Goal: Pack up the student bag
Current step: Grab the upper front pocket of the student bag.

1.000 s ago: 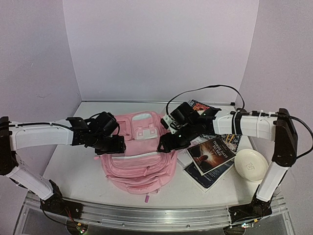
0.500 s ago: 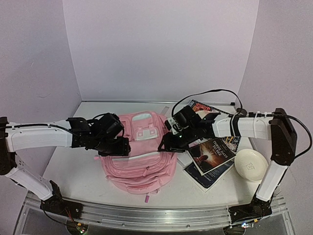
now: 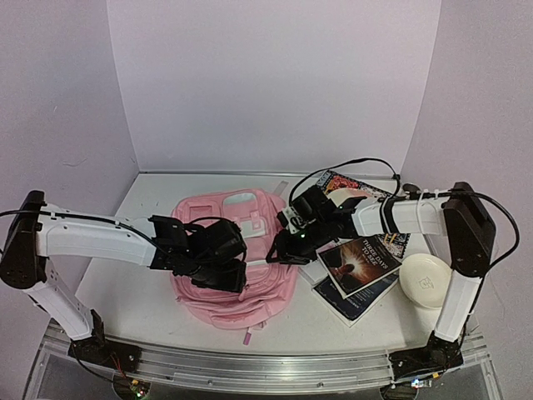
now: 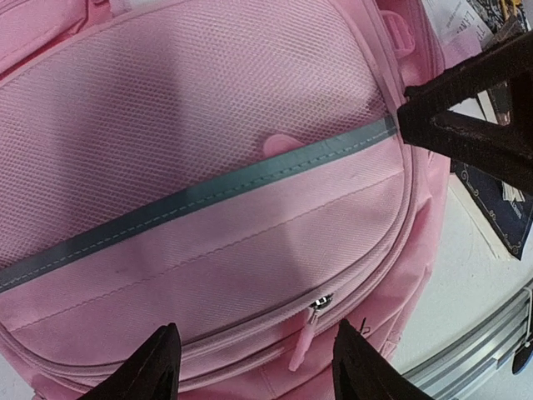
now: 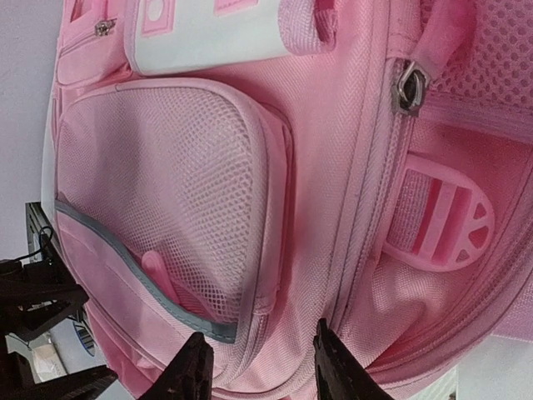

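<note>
A large, soft pale-pink fabric backpack (image 3: 258, 293) lies flat on the white worktop (image 3: 141, 304) with its front side up, left of centre and between the two arms. The left gripper (image 3: 236, 278) hangs low over the near half of the backpack. In the left wrist view its two black fingers (image 4: 151, 368) are spread wide with nothing between them. Under the left gripper (image 4: 254, 371) is the lower front pocket, where a small metal zip slider (image 4: 319, 302) with a pink pull tab (image 4: 300, 350) sits between the fingers but clear of them. Above that pocket a grey reflective strip (image 4: 208, 194) edges a pink mesh pocket (image 4: 191, 100). The right gripper (image 3: 276, 250) reaches in from the right to the backpack's right edge, and its dark fingers also show at the upper right of the left wrist view (image 4: 466, 125). From the right wrist camera its fingers (image 5: 190, 371) are parted and hold nothing, and the right gripper (image 5: 262, 373) is poised over the seam beside the mesh pocket (image 5: 166, 192). That view also shows a white patch (image 5: 200, 37) near the top, a second metal zip slider (image 5: 408, 85) and a pink plastic buckle (image 5: 441, 215) tucked inside an open slit. Just to the right of the backpack lies a loose stack of dark-covered books (image 3: 358, 262). A round white dish (image 3: 427, 279) rests beyond them, close to the right arm's upright link.
</note>
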Robot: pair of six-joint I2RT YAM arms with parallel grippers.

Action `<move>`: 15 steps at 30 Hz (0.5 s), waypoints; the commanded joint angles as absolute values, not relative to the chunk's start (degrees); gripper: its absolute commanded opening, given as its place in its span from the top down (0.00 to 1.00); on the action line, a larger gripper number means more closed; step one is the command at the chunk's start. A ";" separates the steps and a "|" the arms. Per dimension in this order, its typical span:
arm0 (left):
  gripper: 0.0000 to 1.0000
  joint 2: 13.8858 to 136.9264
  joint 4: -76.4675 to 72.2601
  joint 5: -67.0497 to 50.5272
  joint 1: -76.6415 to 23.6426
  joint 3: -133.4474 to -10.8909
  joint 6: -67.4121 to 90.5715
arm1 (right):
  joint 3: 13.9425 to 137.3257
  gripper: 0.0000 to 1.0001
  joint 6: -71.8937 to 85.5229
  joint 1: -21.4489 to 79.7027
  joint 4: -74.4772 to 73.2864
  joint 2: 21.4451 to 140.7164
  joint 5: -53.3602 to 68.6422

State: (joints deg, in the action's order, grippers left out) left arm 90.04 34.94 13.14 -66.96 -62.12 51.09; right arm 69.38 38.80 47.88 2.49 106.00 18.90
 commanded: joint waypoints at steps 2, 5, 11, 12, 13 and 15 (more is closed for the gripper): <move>0.38 91.68 34.29 12.74 -68.00 -64.69 52.46 | 71.37 0.58 39.46 47.92 2.09 106.14 20.16; 0.42 92.73 34.19 12.21 -68.03 -64.40 52.61 | 71.08 0.58 39.45 47.95 2.08 104.77 19.26; 0.50 95.09 33.89 9.53 -68.27 -65.26 51.77 | 70.54 0.58 39.85 47.93 1.88 102.96 19.07; 0.51 95.05 33.89 9.26 -68.42 -65.40 51.73 | 70.39 0.58 39.89 47.94 1.92 102.66 18.90; 0.51 94.92 33.91 9.04 -68.60 -65.47 51.78 | 70.18 0.58 39.97 47.95 1.88 102.29 18.70; 0.50 94.00 33.95 8.82 -68.92 -65.29 52.19 | 69.89 0.58 39.99 47.93 1.85 101.68 18.24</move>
